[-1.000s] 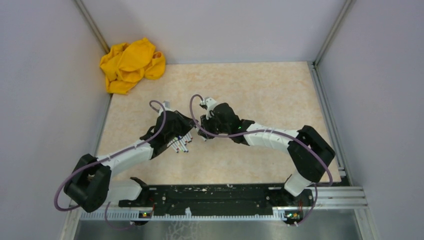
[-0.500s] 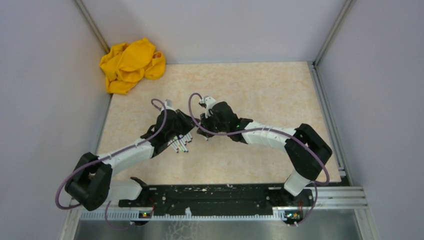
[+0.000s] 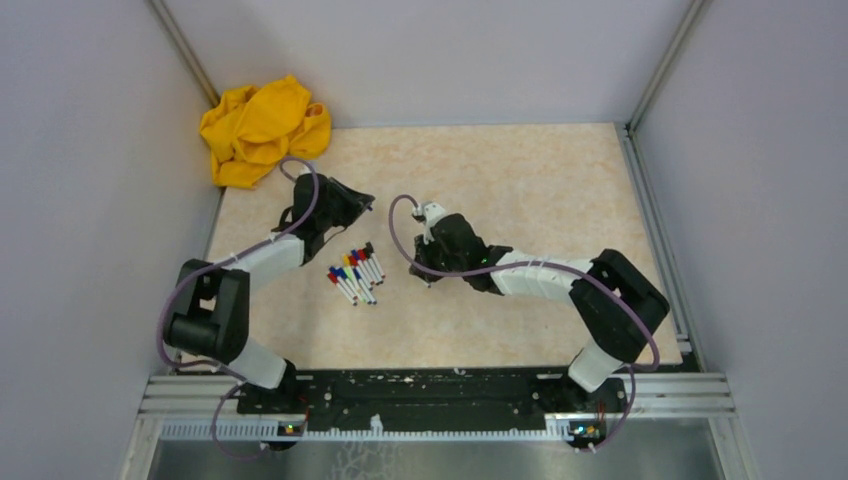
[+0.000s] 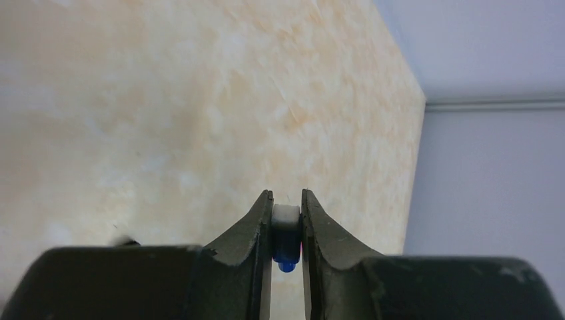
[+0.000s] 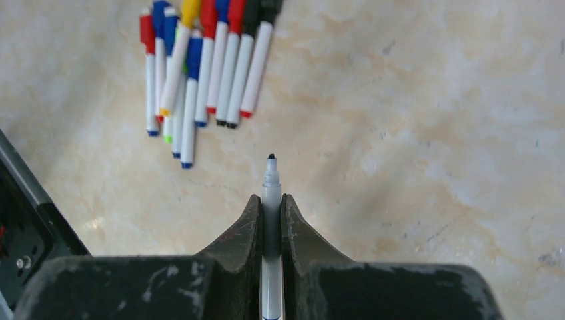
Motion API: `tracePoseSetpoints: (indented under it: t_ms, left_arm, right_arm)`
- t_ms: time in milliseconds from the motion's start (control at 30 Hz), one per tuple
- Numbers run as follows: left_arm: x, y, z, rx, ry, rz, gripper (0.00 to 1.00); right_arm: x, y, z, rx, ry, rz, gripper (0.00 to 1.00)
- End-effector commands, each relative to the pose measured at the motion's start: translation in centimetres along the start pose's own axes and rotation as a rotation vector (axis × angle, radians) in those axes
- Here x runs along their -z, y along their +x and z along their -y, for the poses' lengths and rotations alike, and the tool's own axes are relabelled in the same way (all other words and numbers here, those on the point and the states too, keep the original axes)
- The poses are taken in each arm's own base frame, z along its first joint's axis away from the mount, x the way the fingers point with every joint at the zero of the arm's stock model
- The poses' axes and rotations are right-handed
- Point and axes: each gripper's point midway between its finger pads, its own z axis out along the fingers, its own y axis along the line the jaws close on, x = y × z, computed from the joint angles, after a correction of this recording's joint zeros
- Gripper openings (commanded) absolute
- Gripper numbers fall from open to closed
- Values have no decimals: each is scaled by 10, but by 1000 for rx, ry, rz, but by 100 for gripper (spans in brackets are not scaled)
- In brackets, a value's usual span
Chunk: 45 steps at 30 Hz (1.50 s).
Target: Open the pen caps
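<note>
Left arm (image 3: 262,258) hung above the tabletop (image 3: 540,180), left jaws pinching one blue cap (image 4: 286,248). Right arm (image 3: 540,272) sat low, right jaws pinching one uncapped marker (image 5: 270,181). Roughly eleven capped markers (image 3: 355,276) lay grouped.

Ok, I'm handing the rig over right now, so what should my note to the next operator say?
Left hand: shut on a small blue plastic pen cap.
Right hand: shut on a thin white marker barrel, tip bare.
Done: that one cap is off.
Left: the pile of capped markers on the beige table between the arms, caps apparently all on.
</note>
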Motion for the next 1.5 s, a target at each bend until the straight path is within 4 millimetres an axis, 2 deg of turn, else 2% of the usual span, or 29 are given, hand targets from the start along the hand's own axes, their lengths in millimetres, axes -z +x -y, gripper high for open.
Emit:
tracePoseSetpoints:
  t_ms: [0, 100, 167, 267, 400, 533, 700, 767, 867, 1033, 1233, 1467]
  left_arm:
    - [-16, -32, -17, -54, -46, 67, 0]
    - [-19, -32, -21, -94, -59, 61, 0]
    - [-20, -32, -31, -153, -119, 57, 0]
    - [-18, -40, -60, -251, -293, 84, 0]
    - [-15, -47, -91, -327, -459, 97, 0]
    - [-20, -55, -108, -403, -580, 115, 6]
    - [-30, -48, -132, -475, -717, 82, 11]
    - [-35, -46, -136, -498, -740, 82, 18]
    - [-37, -46, -145, -516, -781, 81, 22]
    - [-37, -48, -148, -521, -803, 88, 32]
    - [-37, -49, -147, -517, -801, 96, 50]
    - [-38, -52, -137, -498, -772, 114, 51]
  right_arm:
    - [10, 5, -7, -23, -15, -10, 0]
    - [11, -1, 6, -20, 57, 7, 0]
    - [14, -13, 28, -21, 149, 23, 0]
    - [17, -26, 69, -36, 333, 12, 0]
    - [16, -31, 121, -49, 531, -9, 0]
    - [11, -30, 163, -72, 643, -31, 0]
    - [6, -27, 198, -88, 715, -60, 0]
    - [2, -27, 206, -91, 725, -66, 0]
    - [-4, -25, 213, -90, 734, -80, 0]
    - [-13, -18, 221, -92, 751, -107, 0]
    - [-8, -11, 234, -127, 777, -115, 3]
    - [-6, -5, 233, -131, 767, -122, 16]
